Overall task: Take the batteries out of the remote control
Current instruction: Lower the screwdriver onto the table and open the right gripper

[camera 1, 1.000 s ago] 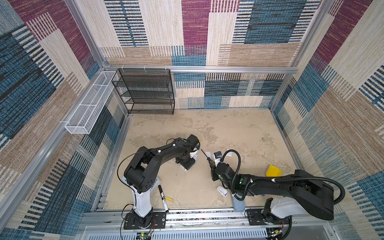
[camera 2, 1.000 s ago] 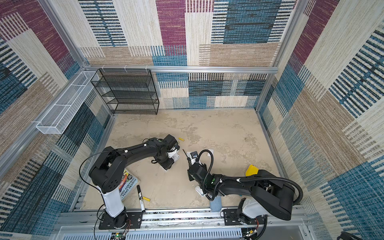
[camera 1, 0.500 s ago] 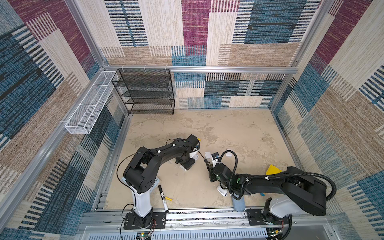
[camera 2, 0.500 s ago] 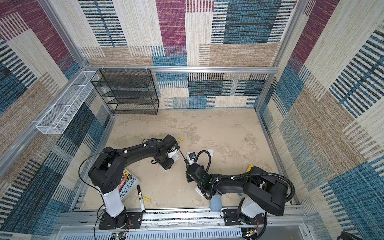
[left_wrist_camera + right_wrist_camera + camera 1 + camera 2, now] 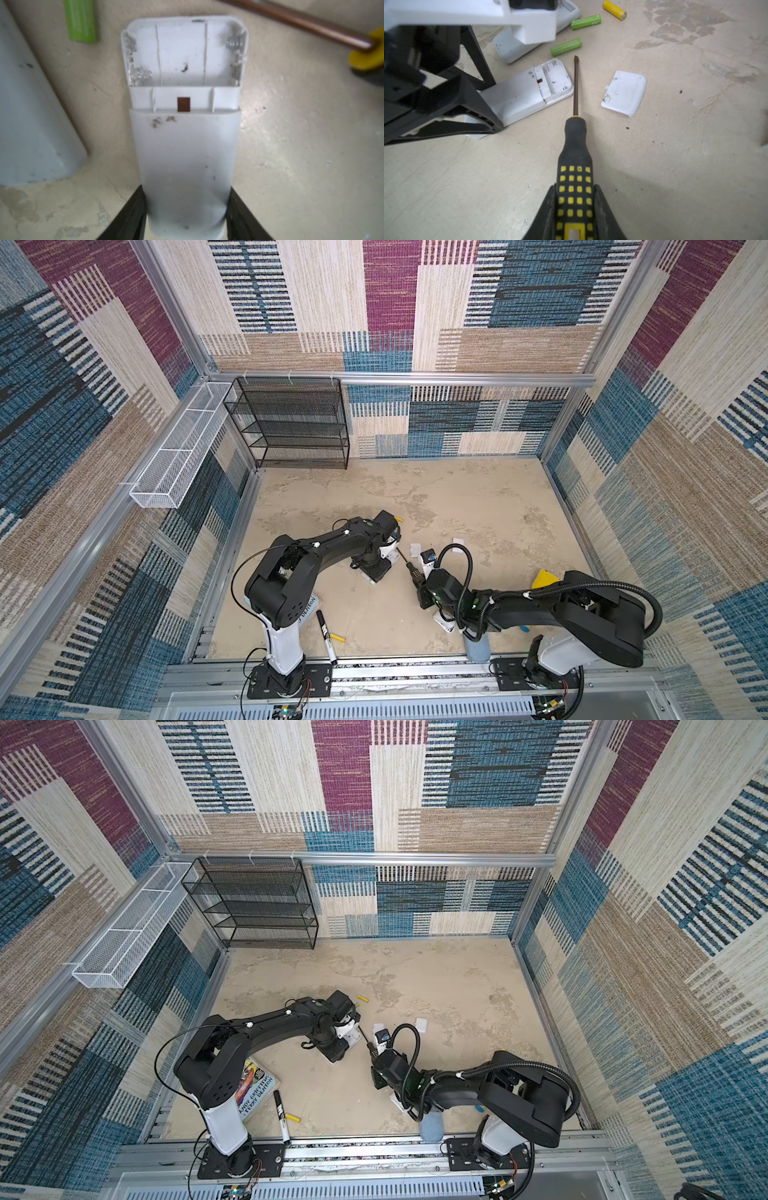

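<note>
Since remote [image 5: 182,145] bay shows empty, unloading looks done | batteries [image 5: 565,47] loose on desk [image 5: 675,166] | left tool [image 5: 185,209] clamps remote | right tool [image 5: 575,207] grips screwdriver [image 5: 575,149]

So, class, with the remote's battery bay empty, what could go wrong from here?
The black-and-yellow-handled flat screwdriver in the right fingers points at a lime green cylindrical battery; a forward nudge might roll it.
The left fingers pinch the white plastic remote control only at its end; it might pivot.
</note>
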Controlling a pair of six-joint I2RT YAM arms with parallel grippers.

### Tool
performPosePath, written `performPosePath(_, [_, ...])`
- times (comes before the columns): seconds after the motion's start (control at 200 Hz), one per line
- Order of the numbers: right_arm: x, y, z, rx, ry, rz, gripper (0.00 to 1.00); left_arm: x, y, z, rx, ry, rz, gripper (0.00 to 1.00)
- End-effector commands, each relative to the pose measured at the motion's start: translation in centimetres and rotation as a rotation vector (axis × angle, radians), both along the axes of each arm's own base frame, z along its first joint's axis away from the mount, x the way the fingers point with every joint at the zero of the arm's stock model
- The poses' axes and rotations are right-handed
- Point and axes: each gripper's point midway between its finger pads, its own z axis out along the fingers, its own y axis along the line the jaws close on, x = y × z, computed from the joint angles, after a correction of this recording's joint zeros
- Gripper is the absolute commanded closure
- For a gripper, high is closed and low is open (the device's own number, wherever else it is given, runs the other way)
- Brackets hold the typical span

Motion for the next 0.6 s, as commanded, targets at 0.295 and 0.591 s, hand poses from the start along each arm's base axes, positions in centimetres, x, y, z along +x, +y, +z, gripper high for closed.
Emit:
performPosePath(0.295, [-2.2,-0.5,-3.7,-0.079,0.128,0.074,0.75,-1.1,-0.5,0.0,-0.032,0.05,-0.035,0.5])
performPosePath(0.591, [-2.1,-0.2,-3.7,-0.085,0.135,0.076,0.59,-1.0,-0.5,0.2,-0.032,0.042,-0.033,0.46])
